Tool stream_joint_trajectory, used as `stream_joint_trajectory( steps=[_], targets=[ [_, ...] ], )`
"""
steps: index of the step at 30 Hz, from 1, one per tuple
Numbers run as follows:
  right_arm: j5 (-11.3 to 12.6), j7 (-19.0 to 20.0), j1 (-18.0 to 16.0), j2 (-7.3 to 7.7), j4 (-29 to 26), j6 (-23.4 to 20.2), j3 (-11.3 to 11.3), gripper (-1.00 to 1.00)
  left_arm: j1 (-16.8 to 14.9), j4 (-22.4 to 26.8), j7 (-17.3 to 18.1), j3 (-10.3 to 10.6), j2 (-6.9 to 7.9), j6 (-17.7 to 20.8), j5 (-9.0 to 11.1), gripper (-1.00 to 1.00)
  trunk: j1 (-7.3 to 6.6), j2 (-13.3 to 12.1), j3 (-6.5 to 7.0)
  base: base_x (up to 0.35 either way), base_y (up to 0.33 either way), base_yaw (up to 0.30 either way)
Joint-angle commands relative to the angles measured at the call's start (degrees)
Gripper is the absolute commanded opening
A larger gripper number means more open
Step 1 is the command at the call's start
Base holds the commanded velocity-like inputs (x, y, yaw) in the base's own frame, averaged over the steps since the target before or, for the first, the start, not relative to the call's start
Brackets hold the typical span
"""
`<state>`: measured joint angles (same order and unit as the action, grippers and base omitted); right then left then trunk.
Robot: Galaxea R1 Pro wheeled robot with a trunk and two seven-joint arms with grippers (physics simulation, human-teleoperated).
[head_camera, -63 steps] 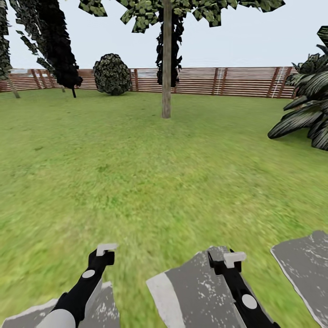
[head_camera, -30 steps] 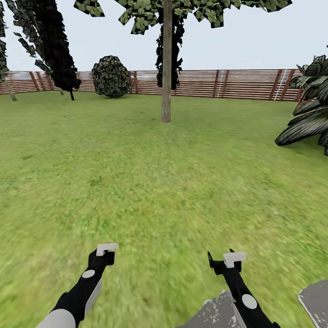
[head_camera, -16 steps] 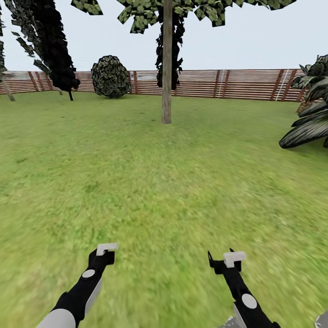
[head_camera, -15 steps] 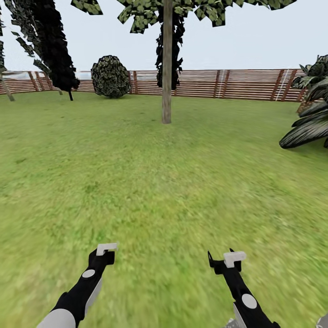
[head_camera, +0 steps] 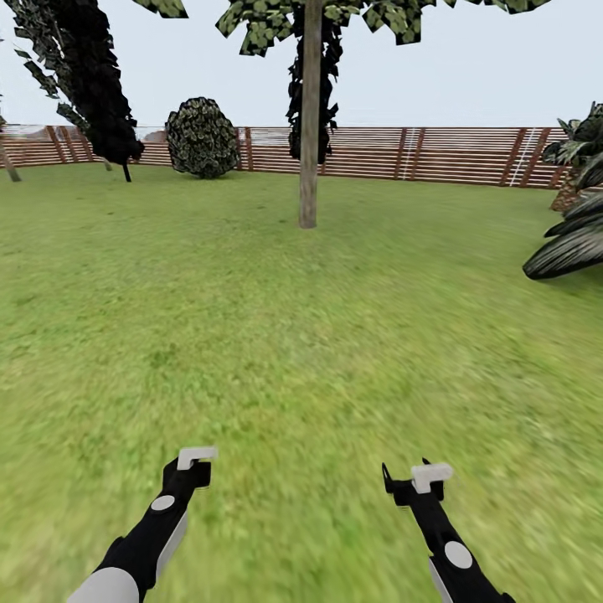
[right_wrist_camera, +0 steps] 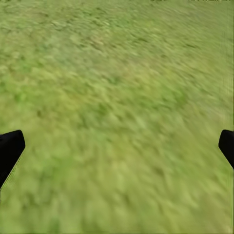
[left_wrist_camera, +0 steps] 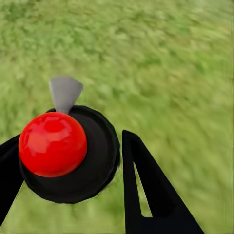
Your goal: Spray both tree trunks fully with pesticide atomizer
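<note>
The pesticide atomizer is being gripped by the left gripper. In the left wrist view its glossy red ball, black round body and small grey nozzle are being shown wedged between two black fingers, which are being pressed in against the black body from either side. The right gripper is being carried spread wide with nothing in it; in the right wrist view its fingertips are being shown at opposite edges, with blurred grass between them. Both arms are being held low and forward over the lawn, side by side and well apart. Straight ahead, well beyond both grippers, the tree trunk is being shown upright and pale grey-brown, rising from the grass into jagged foliage at the top of the head view. Behind it the garden is being closed off by a brown slatted fence. A round bush is being shown against the fence to the left of the trunk, a dark-leaved tree farther left, and a broad-leaved plant at the right edge.
</note>
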<state>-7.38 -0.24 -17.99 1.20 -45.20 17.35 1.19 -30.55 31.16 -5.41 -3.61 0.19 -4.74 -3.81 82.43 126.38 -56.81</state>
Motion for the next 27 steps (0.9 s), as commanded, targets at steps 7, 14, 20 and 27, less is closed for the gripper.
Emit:
stream_joint_trajectory(
  steps=[7, 14, 20, 27],
  targets=[
    [-0.6, 0.0, 0.0, -0.01, 0.6, 0.1, 0.1, 1.00, 0.0, -0.1, -0.1, -0.1, -0.02, -0.2, -0.4, -1.00, 0.02, 0.0, -0.05, 0.318, 0.147, 0.000],
    [-0.5, 0.0, 0.0, -0.05, 1.4, 0.1, 0.1, 1.00, 0.0, -0.1, -0.1, -0.2, -0.02, -0.2, -0.4, -1.00, 0.02, 0.0, -0.05, 0.317, 0.149, 0.000],
    [-0.5, 0.0, 0.0, -0.06, 1.4, 0.1, 0.1, 1.00, 0.0, -0.1, -0.1, -0.2, -0.02, -0.2, -0.4, -1.00, 0.02, 0.0, -0.05, 0.317, 0.148, 0.000],
    [-0.5, 0.0, 0.0, -0.04, 1.4, 0.1, 0.1, 1.00, 0.0, -0.1, -0.1, -0.1, -0.02, -0.2, -0.4, -1.00, 0.02, 0.0, -0.05, 0.317, 0.142, 0.000]
  ],
)
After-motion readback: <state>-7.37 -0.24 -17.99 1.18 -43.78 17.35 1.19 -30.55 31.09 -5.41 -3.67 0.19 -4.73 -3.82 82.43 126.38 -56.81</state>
